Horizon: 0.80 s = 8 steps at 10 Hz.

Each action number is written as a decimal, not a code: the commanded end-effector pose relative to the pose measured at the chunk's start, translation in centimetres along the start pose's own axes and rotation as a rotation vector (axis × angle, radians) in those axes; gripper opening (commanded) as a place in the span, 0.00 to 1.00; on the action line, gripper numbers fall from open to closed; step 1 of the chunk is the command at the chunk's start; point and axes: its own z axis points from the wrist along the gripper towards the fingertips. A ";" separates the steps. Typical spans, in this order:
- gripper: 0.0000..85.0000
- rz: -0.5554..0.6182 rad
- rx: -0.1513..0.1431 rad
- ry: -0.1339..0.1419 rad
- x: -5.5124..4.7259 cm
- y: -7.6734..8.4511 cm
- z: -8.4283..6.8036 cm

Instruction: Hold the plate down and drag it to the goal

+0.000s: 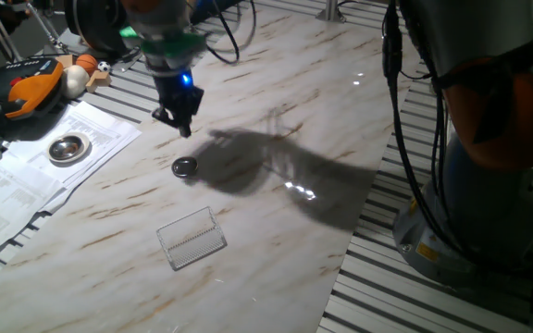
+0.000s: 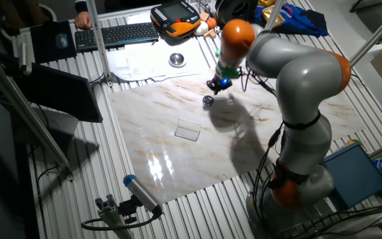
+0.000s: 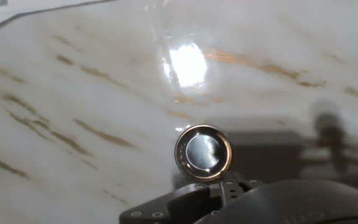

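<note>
The plate [image 1: 185, 166] is a small shiny silver disc lying flat on the marble table top; it also shows in the other fixed view [image 2: 208, 101] and low in the middle of the hand view [image 3: 203, 152]. My gripper [image 1: 185, 130] hangs a little above and behind the plate, apart from it, with its fingers together and holding nothing; it also shows in the other fixed view [image 2: 217, 85]. The goal [image 1: 192, 238] is a pale mesh rectangle with one upturned edge, lying nearer the table's front edge, a short way from the plate; it also shows in the other fixed view [image 2: 188, 129].
A larger metal dish [image 1: 68, 146] sits on white printed paper sheets [image 1: 26, 176] at the left. An orange and black pendant [image 1: 26, 83] and a keyboard [image 2: 115, 34] lie beyond. The robot's base [image 1: 489, 139] stands at the right, past the marble's edge.
</note>
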 end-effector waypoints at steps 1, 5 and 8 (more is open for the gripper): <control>0.00 0.000 -0.010 0.011 0.1 0.0 1.1; 0.00 0.008 -0.093 0.155 -0.1 -0.6 -1.0; 0.00 -0.008 -0.062 0.160 -0.1 -0.6 -1.0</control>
